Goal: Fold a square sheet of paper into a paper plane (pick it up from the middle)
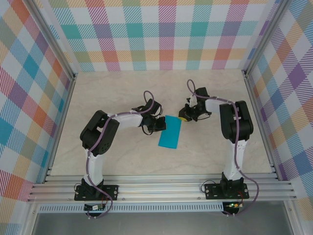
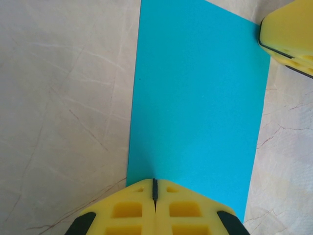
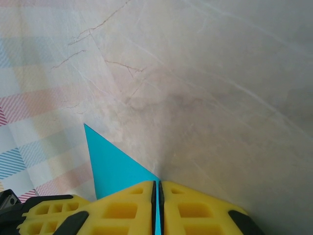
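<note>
Pinching paper (image 1: 170, 133) corner, right tool (image 3: 157, 185); left tool (image 2: 154, 183) closed.

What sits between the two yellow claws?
The teal paper, stretching from the left gripper to the right gripper; the left wrist view shows it best.

Pale cream table (image 1: 122, 93) with a marbled look, thin brownish veins like hairline cracks all over it. Boxed in on three sides by plaid walls (image 1: 161, 29): teal, orange, purple and yellow bands on white, hatched stripes where they cross. Aluminium posts (image 1: 54, 44) slanting up at the back corners, slotted rails (image 1: 161, 186) stacked across the near edge. Flat grey surface (image 1: 161, 223) just below those. Soft, even light, only faint shadows. Same plaid, washed out and blurry, along the left side of the right wrist view.
</note>
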### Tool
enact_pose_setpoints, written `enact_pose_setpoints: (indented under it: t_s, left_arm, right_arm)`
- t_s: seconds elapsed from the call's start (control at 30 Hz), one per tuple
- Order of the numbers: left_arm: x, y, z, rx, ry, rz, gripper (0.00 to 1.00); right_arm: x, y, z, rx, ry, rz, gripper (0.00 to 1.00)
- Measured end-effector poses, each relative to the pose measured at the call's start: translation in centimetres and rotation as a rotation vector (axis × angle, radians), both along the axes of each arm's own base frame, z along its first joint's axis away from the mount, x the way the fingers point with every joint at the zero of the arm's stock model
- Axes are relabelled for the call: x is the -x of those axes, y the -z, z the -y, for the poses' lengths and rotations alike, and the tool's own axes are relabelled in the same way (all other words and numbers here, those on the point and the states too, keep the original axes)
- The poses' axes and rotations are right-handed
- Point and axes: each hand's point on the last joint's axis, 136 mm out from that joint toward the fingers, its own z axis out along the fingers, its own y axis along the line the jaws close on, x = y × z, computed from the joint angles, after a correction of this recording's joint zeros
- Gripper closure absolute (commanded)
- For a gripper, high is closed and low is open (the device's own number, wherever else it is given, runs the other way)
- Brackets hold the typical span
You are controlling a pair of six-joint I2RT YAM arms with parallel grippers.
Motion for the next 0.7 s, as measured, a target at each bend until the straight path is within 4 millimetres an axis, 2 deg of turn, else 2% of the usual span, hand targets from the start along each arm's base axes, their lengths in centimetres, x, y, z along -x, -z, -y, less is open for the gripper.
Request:
enact_pose_setpoints:
  t_s: [0.3, 0.7]
  left_arm:
    - [0.1, 0.1, 0.0, 0.004, 0.0, 0.0, 1.0]
    - [0.2, 0.0, 0.2, 0.031, -0.012, -0.014, 1.0]
  right_arm:
    - [-0.5, -3.8, -0.3, -0.034, -0.001, 0.091, 0.87]
    - [0.8, 0.1, -0.1, -0.02, -0.003, -0.005, 0.86]
